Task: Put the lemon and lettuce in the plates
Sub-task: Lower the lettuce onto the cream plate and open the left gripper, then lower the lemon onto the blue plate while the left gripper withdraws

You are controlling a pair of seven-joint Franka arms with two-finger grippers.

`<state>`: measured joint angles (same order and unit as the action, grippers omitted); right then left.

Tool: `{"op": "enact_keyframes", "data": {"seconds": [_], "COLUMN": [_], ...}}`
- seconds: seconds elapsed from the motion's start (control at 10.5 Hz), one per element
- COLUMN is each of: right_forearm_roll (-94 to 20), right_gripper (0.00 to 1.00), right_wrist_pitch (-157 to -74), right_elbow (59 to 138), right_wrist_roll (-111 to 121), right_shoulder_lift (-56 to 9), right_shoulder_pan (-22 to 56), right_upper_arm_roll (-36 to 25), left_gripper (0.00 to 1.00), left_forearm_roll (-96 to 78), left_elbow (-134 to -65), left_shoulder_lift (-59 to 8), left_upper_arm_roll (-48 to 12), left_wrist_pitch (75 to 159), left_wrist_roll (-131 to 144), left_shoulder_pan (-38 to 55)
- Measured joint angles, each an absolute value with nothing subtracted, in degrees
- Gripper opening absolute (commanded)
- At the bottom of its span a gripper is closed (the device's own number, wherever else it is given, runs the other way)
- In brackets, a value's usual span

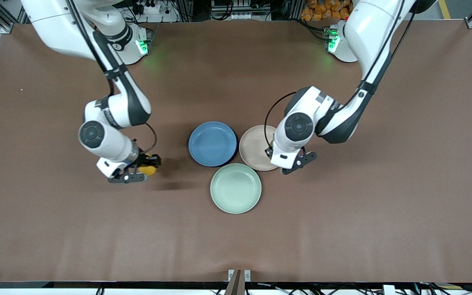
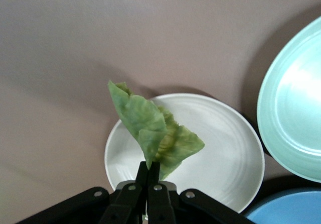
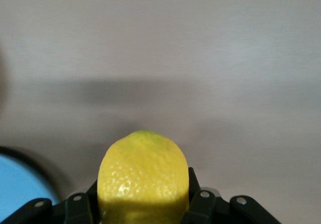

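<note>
Gripping the lemon, the right gripper hung over bare table toward the right arm's end; the left gripper pinched the lettuce above the beige plate. Lowering before release would probably seat the leaf off-centre.

Lemon, clamped between the black right gripper jaws: bright yellow, dimpled skin, faint green tinge at its tip. Lettuce, pinched at its base between the black left gripper jaws: mid-green, paler yellow-green along the central fold, wrinkled. Beige-pink plate under the leaf read near white. Blue plate: plain mid-blue. Mint-green plate: pale, unpatterned. Table: uniform matte brown.
</note>
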<state>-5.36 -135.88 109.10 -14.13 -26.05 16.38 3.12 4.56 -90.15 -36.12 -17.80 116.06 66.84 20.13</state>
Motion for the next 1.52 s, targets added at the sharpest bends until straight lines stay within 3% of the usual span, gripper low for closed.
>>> {"op": "enact_keyframes", "data": {"seconds": [0.1,0.57,0.95,1.05,1.14,1.52], "right_forearm_roll": [-5.37,-5.39,-5.39,-5.39,-5.39,-5.39], "right_gripper": [0.00,0.00,0.09,0.36,0.97,1.00], "right_wrist_pitch": [-135.87,-135.79,-137.90,-138.34,-138.70,-138.72], "right_elbow": [108.32,106.77,103.86,103.75,103.72,102.99], "right_wrist_roll": [-17.49,-28.47,-33.31,-33.32,-33.31,-33.30], "right_shoulder_lift": [-26.07,-28.63,-34.89,-35.40,-35.68,-35.97], "right_shoulder_pan": [18.19,26.32,31.17,31.37,31.48,31.49], "right_upper_arm_roll": [3.96,4.66,4.64,4.64,4.65,4.56], "left_gripper": [0.99,1.00,1.00,1.00,1.00,1.00], "left_forearm_roll": [4.39,4.26,7.83,8.02,8.15,8.17], "left_elbow": [-89.89,-87.91,-86.78,-86.79,-86.81,-86.72], "left_shoulder_lift": [-36.40,-35.25,-26.04,-23.87,-21.99,-13.15], "left_upper_arm_roll": [-17.80,-17.46,-16.71,-16.63,-16.55,-16.61], "left_wrist_pitch": [116.06,114.69,104.64,102.60,101.16,95.72], "left_wrist_roll": [67.77,66.54,42.93,37.25,32.37,22.02], "left_shoulder_pan": [20.55,20.19,11.64,8.89,6.28,-0.60]}}
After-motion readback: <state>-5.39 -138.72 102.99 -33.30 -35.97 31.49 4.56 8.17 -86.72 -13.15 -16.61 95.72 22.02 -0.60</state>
